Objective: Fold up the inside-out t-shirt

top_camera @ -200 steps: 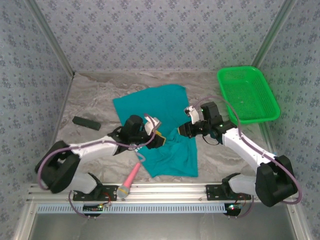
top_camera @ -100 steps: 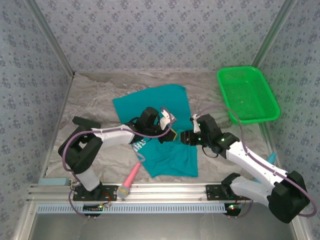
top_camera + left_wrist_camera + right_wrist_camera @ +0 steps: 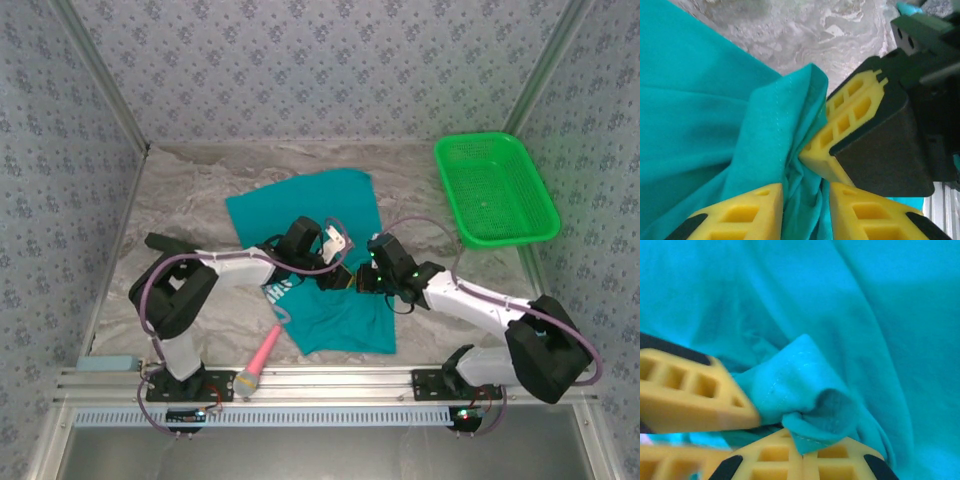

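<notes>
top: overhead, far, facing down | wrists: near, both on one t-shirt (image 3: pixel 700 115) bunch

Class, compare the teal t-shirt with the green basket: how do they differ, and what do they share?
The t-shirt is soft, rumpled cloth mid-table; the basket is stiff mesh plastic at the far right. The t-shirt is pinched by the right gripper; the basket is untouched. Both rest on the table.

teal t-shirt (image 3: pixel 330 203), lying rumpled, one hemmed fold pinched up
</notes>
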Robot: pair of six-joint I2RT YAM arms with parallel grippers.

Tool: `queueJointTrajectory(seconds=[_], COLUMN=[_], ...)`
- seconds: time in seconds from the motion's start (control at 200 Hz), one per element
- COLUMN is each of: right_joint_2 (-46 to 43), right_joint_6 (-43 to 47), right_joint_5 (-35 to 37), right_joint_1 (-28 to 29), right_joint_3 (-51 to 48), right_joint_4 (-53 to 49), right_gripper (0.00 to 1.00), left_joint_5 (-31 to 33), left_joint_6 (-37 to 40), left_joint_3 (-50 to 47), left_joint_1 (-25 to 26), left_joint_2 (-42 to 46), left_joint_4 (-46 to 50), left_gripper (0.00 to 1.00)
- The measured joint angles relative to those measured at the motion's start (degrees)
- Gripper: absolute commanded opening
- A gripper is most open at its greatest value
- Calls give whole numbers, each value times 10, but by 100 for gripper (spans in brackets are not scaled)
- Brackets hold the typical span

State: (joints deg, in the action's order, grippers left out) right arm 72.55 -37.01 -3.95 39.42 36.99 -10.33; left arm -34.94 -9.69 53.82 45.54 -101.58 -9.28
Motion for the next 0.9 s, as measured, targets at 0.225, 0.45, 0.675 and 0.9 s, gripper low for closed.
queueJointTrajectory(seconds=[0.225,0.45,0.675,0.9], right_joint_2=[-83,-80,-54,-97], right_joint_6=[101,190,217,260], right_joint_5=[-100,-155,-185,-317], right_joint_1=[-11,-73,-124,-116], right_joint_3=[-47,-103,-103,-96], right_joint_4=[33,46,47,84], right_gripper=[0,16,9,0], left_joint_5=[-19,-66,-98,-42], left_joint_6=[-10,-79,-136,-98], left_joint_3=[6,-26,-68,-45], left_joint_1=[-29,-97,-82,-17], left_joint_2=[8,101,128,103], left_joint_4=[6,5,2,53], left_gripper=[0,0,44,51])
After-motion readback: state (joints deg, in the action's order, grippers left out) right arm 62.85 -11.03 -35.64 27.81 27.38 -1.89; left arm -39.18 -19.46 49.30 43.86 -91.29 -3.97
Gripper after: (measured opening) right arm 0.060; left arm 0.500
